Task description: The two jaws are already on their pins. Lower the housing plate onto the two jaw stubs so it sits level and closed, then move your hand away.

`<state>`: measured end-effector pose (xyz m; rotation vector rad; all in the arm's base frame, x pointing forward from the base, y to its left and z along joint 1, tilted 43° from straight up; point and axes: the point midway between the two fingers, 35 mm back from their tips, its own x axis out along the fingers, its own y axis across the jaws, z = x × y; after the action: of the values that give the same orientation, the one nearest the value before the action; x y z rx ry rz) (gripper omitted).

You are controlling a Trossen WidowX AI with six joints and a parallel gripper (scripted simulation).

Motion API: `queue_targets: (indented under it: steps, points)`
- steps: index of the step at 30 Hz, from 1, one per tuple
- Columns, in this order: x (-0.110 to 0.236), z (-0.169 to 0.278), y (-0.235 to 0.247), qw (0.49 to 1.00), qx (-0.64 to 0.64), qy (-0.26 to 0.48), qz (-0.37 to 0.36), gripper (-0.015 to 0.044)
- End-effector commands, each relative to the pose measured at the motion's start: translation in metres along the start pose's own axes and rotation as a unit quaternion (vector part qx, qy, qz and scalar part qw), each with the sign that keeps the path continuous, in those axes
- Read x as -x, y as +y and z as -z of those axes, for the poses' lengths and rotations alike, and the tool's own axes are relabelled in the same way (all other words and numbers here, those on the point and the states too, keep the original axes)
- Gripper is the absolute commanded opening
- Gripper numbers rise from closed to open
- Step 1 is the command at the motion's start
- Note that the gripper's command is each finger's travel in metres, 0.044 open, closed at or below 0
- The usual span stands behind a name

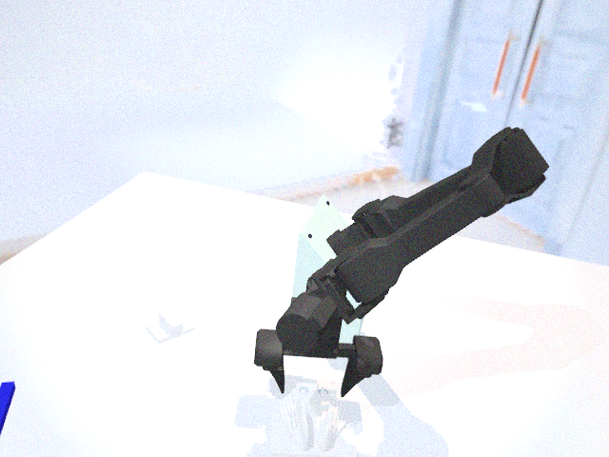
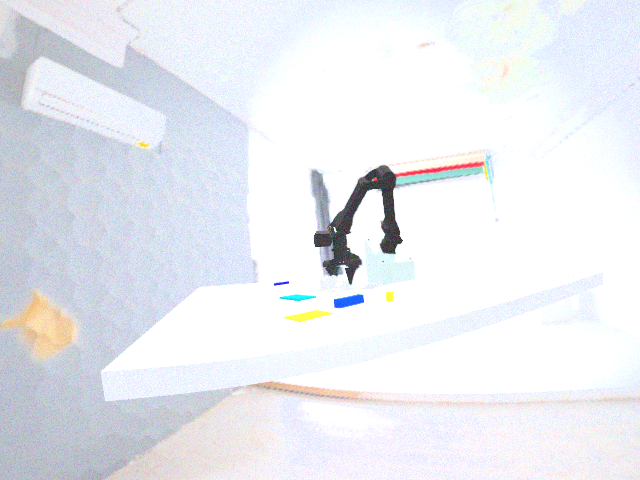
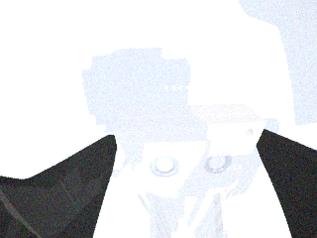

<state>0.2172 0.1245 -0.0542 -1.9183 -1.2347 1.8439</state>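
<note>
My gripper [image 1: 312, 393] [image 2: 342, 279] [image 3: 189, 139] is open and empty, its fingers apart on either side of and above the pale housing plate [image 3: 233, 139]. The plate is washed out by glare and crossed by shadow. Two round pin heads with rings show in the wrist view, a left one [image 3: 164, 166] and a right one [image 3: 218, 163], between and below the fingertips. The two whitish jaws, left [image 1: 301, 423] and right [image 1: 333, 425], stretch toward the camera in the top view. The stubs cannot be made out, and whether the plate sits fully level and closed cannot be told.
A pale green angled stand [image 1: 307, 266] [image 2: 390, 271] rises behind the gripper. A small pale angled piece [image 1: 169, 329] lies to the left. The exterior view shows a blue bar [image 2: 348, 300], a yellow block [image 2: 389, 296], a yellow sheet [image 2: 308, 315] and a cyan sheet [image 2: 297, 297].
</note>
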Motion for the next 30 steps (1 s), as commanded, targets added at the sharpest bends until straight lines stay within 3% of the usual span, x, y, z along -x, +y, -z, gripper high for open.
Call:
queue_targets:
  steps: [1, 5, 12, 18, 30]
  points:
    - [0.023, 0.003, 0.002, 1.0, 0.004, 0.002, -0.005, 0.044]
    - [0.066, 0.002, 0.0, 1.0, 0.006, 0.001, -0.003, 0.044]
    - [0.063, 0.003, 0.001, 1.0, 0.004, 0.006, -0.003, 0.044]
    - [0.117, -0.033, -0.006, 1.0, 0.005, 0.0, -0.004, 0.044]
    - [0.119, -0.034, -0.007, 1.0, 0.005, -0.001, -0.004, 0.044]
